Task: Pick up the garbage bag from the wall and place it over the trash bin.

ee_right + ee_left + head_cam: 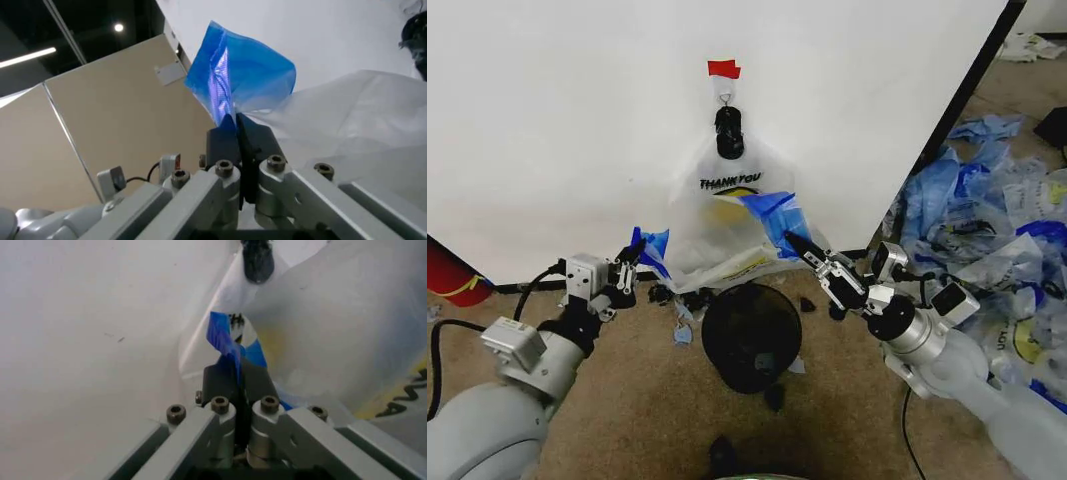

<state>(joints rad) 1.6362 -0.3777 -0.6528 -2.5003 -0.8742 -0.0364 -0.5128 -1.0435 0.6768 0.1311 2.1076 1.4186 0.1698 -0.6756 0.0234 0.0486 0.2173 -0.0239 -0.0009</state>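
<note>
Against the wall (547,120), the bag (727,215) is hanging from a black clip (729,132) on a small hook (725,95), just under a red tape strip (723,69) at twelve o'clock in the head view. Its "THANK YOU" print is facing outward, and its blue-edged handles are spreading out low on both sides.

Left tool (631,262), at nine o'clock from the bin (751,335), is clenching one blue handle (653,247); in the left wrist view its fingers (217,382) are pressing together on the blue strip (223,337), with the bag (333,340) rising beyond them toward the clip (257,260).

Right tool (799,246), at about one o'clock from the bin, is gripping the other blue handle (777,212); in the right wrist view its fingers (223,142) are closing on the crumpled blue plastic (240,80), and the whitish bag body (353,115) is trailing away from it.

Bin is sitting on the brown floor (627,400) at six o'clock from the bag, directly beneath its lower edge, between the two tools. Loose plastic bags (987,230) are lying in a heap at three o'clock, and a red cylinder (449,275) is showing at nine o'clock.
</note>
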